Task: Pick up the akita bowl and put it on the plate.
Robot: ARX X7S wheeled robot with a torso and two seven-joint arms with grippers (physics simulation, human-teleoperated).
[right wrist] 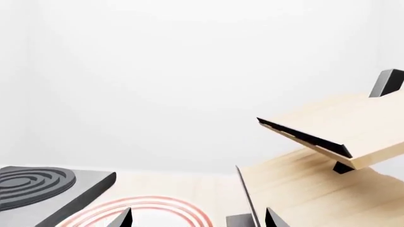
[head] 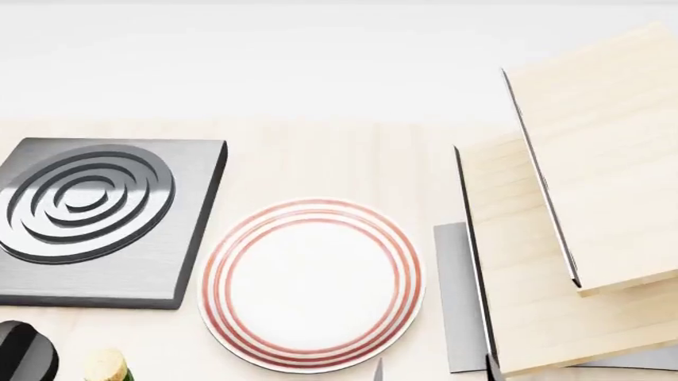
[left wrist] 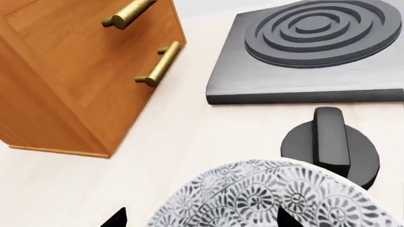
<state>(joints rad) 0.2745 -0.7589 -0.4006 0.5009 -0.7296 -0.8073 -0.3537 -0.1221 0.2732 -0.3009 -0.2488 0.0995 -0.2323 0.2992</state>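
The akita bowl point(left wrist: 265, 198), white with a dense grey-black floral pattern, shows only in the left wrist view, close under the camera. My left gripper point(left wrist: 200, 220) is open. One fingertip point(left wrist: 117, 220) is beside the bowl's wall and the other lies over the bowl. The plate point(head: 313, 286), white with red rings, lies bare on the light wooden table in the head view, right of the burner. My right gripper point(right wrist: 196, 220) hangs open just above the plate's rim point(right wrist: 158, 205), holding nothing. The head view does not show the bowl.
A square dark-grey burner point(head: 90, 214) with raised rings lies left of the plate. Its black knob point(left wrist: 331, 146) stands right beside the bowl. A wooden cabinet point(left wrist: 75, 80) with brass handles stands near the bowl. A tilted light-wood shelf point(head: 572, 238) rises at the right.
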